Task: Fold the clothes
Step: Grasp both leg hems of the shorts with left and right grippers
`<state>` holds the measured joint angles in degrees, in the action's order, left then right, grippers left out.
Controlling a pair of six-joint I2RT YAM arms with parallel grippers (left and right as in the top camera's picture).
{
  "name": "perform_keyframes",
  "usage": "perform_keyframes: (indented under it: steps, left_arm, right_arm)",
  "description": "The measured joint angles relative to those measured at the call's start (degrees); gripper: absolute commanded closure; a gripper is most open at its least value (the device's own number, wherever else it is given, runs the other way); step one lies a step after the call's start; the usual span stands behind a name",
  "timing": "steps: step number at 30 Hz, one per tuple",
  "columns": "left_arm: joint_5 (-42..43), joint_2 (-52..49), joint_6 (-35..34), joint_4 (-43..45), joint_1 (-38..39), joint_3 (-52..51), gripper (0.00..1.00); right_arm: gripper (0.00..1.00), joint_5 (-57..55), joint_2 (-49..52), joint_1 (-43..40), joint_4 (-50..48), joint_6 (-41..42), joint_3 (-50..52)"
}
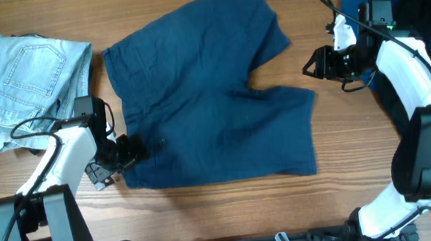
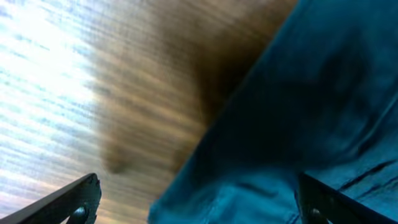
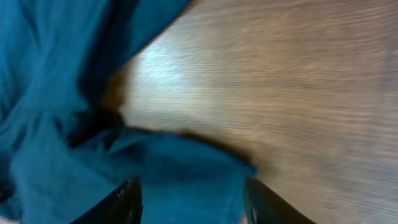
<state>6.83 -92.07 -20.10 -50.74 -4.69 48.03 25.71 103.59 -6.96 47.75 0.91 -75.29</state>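
left gripper (image 1: 132,149) and right gripper (image 1: 308,66), both w/ jaws apart, should be set lower over shorts (image 1: 206,105) edges so both fabric layers are pinched b4 lifting.

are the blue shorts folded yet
No, the blue shorts lie spread out flat on the table, both legs showing.
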Motion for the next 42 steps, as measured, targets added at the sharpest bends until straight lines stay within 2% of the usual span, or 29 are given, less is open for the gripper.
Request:
perform_keyframes:
  steps: [2,6,10,11,12,14,15,17,19,20,22,24,29,34,37,42]
  left_arm:
    - [0.13,1.46,0.00,-2.62,0.00,1.03,0.00]
    - [0.55,11.80,-2.75,-7.93,0.00,3.58,0.00]
    - [0.55,21.77,-12.52,-16.61,0.02,3.67,0.00]
    - [0.55,24.20,-15.47,-18.88,0.11,3.69,0.08]
    - [0.55,26.71,-19.23,-21.62,0.44,3.69,0.04]
    - [0.59,29.64,-26.05,-24.90,2.03,3.69,0.04]
    - [0.57,30.95,-29.29,-25.05,3.02,3.69,0.00]
    - [0.57,31.39,-32.37,-22.71,4.02,3.67,0.00]
    - [0.57,30.95,-33.81,-19.50,4.33,3.54,0.00]
    - [0.57,30.14,-34.38,-17.62,4.33,3.04,0.00]
    - [0.55,29.24,-34.73,-16.33,4.33,1.40,0.00]
    - [0.55,27.26,-35.91,-15.06,4.33,-3.02,0.01]
    - [0.52,24.00,-46.03,-2.97,4.33,-15.17,0.06]
    - [-1.03,23.71,-48.52,1.16,4.33,-17.44,0.07]
    - [-4.52,23.71,-50.86,3.80,4.33,-17.51,0.17]
    - [-7.04,19.85,-52.13,11.21,4.33,-17.66,0.26]
  right_arm:
    - [0.46,0.20,-3.23,0.26,2.45,0.94,0.00]
    - [0.46,-6.49,-16.96,1.01,14.86,8.22,-0.09]
    - [0.48,-14.47,-27.78,6.64,25.64,18.88,-0.20]
    - [0.48,-16.48,-29.11,8.28,28.24,21.40,-0.20]
    - [0.38,-19.30,-30.58,10.60,32.00,26.14,-0.20]
    - [0.17,-21.90,-32.37,13.99,34.77,35.23,0.31]
    - [0.15,-22.80,-33.33,15.54,35.15,39.93,2.05]
    - [0.15,-23.21,-33.94,17.51,32.85,47.65,8.15]
    - [0.18,-21.90,-33.70,18.75,26.01,53.02,17.64]
    - [0.18,-19.93,-33.29,19.39,19.61,55.49,24.68]
    - [0.19,-17.44,-33.64,19.98,9.73,56.78,31.10]
    - [0.19,-14.78,-33.42,20.35,4.68,58.05,37.55]
    - [0.20,-14.82,-33.18,20.33,-3.10,59.74,40.50]
    - [0.21,-15.45,-28.24,20.33,-4.20,59.76,40.61]
    - [0.22,-15.54,-23.91,20.33,-5.86,59.80,40.70]
    - [0.22,-15.65,-21.18,20.33,-5.42,60.61,39.28]
